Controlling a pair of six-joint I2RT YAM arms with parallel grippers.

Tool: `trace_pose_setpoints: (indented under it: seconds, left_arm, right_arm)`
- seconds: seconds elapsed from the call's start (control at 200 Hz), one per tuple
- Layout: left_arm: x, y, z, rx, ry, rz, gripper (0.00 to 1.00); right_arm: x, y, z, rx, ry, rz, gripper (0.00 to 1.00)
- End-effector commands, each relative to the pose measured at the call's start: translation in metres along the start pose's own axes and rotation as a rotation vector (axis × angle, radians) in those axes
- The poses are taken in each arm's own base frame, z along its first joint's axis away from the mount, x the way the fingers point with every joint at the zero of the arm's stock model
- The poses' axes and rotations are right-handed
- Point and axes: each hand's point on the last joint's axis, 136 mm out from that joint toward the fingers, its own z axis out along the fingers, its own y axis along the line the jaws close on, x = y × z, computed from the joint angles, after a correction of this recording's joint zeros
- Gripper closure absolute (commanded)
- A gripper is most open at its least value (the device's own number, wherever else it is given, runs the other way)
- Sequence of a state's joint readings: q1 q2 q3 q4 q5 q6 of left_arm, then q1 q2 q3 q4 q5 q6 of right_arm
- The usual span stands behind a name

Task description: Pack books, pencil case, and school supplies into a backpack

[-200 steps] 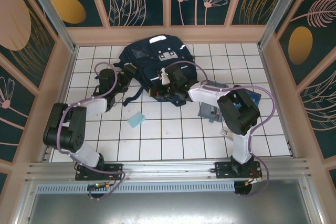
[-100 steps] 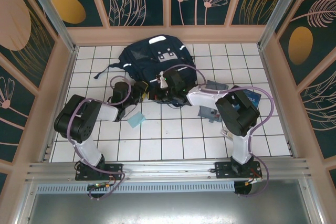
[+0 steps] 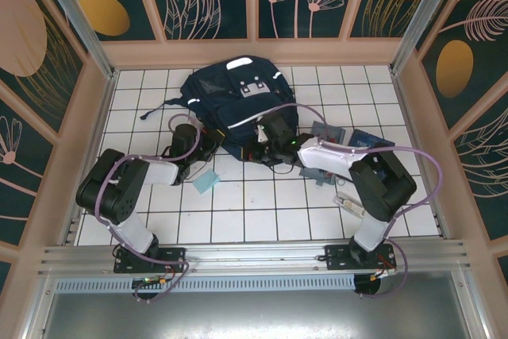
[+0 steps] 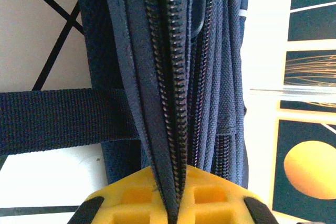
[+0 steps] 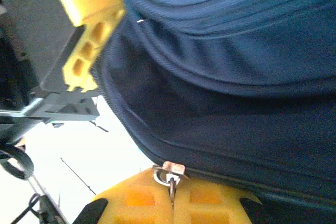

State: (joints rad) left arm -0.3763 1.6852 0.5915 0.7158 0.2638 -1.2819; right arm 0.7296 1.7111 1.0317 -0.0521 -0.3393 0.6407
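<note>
At centre-left of the top view, the left gripper (image 3: 211, 140) is clenched on the backpack (image 3: 234, 93) at its near-left edge. The left wrist view shows its fingers (image 4: 131, 198) pinching the zipper seam (image 4: 168, 103). We judge this pinch shallow: if the seam slips out, the bag will drag across the tiles instead of opening. A strap (image 4: 58, 116) crosses beside the seam and could snag. The light-blue flat piece (image 3: 206, 182) lies just below this arm, within sweeping range.

At centre, the right gripper (image 3: 261, 148) is closed on the zipper pull (image 5: 169, 173). An off-line tug may jam the teeth or shed the ring.

At right, what we take to be the pencil case (image 3: 319, 175) and a blue book (image 3: 369, 139) lie beside the right forearm, which partly covers them.
</note>
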Motion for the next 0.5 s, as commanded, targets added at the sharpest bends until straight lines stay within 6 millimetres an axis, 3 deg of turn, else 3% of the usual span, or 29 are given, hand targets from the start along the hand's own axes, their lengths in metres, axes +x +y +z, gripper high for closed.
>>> trace_pose_setpoints:
  seconds: [0.0,0.105,0.245,0.33,0.4,0.495]
  left_arm:
    - [-0.027,-0.010,-0.007,-0.028,-0.096,0.098,1.00]
    - [-0.027,-0.006,-0.012,-0.052,-0.084,0.118,1.00]
    - [-0.034,-0.002,-0.019,-0.068,-0.089,0.131,1.00]
    - [-0.041,0.001,-0.022,-0.077,-0.108,0.130,1.00]
    - [-0.048,0.001,-0.023,-0.080,-0.122,0.131,1.00]
    - [-0.058,-0.004,-0.016,-0.076,-0.136,0.145,1.00]
  right_arm:
    - [-0.008,-0.060,-0.034,0.202,-0.005,0.012,1.00]
    - [-0.034,-0.084,-0.057,0.282,-0.075,-0.011,1.00]
    - [-0.069,-0.140,-0.089,0.478,-0.157,-0.019,1.00]
    - [-0.079,-0.174,-0.104,0.608,-0.185,0.006,1.00]
    - [-0.080,-0.178,-0.107,0.615,-0.193,0.014,1.00]
    - [-0.071,-0.162,-0.101,0.529,-0.181,0.012,1.00]
